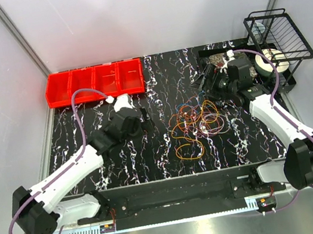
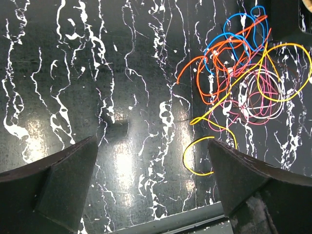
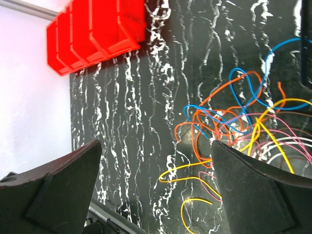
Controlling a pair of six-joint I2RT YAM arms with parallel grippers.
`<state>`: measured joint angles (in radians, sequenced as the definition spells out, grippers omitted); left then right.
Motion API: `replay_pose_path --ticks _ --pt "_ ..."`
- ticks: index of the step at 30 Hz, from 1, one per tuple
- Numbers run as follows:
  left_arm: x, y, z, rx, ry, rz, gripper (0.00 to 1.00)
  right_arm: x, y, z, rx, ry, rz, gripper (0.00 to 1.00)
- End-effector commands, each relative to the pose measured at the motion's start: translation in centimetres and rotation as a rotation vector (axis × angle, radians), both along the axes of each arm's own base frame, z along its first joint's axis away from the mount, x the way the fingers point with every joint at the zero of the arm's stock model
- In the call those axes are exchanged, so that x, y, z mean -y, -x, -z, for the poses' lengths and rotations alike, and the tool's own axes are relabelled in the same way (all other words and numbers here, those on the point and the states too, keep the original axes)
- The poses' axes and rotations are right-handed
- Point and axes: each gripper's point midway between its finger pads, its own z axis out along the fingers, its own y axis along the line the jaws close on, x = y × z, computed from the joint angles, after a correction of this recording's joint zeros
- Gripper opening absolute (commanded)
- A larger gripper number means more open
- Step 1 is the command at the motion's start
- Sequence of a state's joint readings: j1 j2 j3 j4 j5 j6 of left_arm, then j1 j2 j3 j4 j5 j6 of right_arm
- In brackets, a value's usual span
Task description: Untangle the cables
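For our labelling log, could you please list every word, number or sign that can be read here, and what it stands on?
No text can be read in any view.
White strip along the near edge: tick marks only, no legible figures.
Tags by the arm bases: too small to read.
Bins, cables, rack: no lettering visible.

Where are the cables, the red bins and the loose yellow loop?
cables [image 1: 197, 123]: top view, middle of the tangle.
red bins [image 1: 95, 95]: top view, near wall.
yellow loop [image 2: 185, 156]: left wrist view, its left curve.
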<state>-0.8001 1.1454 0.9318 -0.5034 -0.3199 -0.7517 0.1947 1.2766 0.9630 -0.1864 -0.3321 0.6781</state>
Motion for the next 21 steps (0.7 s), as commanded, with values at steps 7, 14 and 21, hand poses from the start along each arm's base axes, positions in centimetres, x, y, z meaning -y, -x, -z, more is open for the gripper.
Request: replay_pose_path --ticks 7,14,21 --pt "3.4 -1.7 -2.2 0.094 0.051 0.022 0.99 0.2 0.4 -2.3 0.009 0.008 0.014 1.0" --pt "7.5 -1.2 -1.1 0.099 -0.011 0.139 0.94 0.1 1.1 -2.3 0.001 0.038 -0.032 1.0" --pt "12.0 -0.9 -0.3 0.122 -0.054 0.265 0.91 1.0 2.2 -2.8 0.008 0.074 -0.005 1.0"
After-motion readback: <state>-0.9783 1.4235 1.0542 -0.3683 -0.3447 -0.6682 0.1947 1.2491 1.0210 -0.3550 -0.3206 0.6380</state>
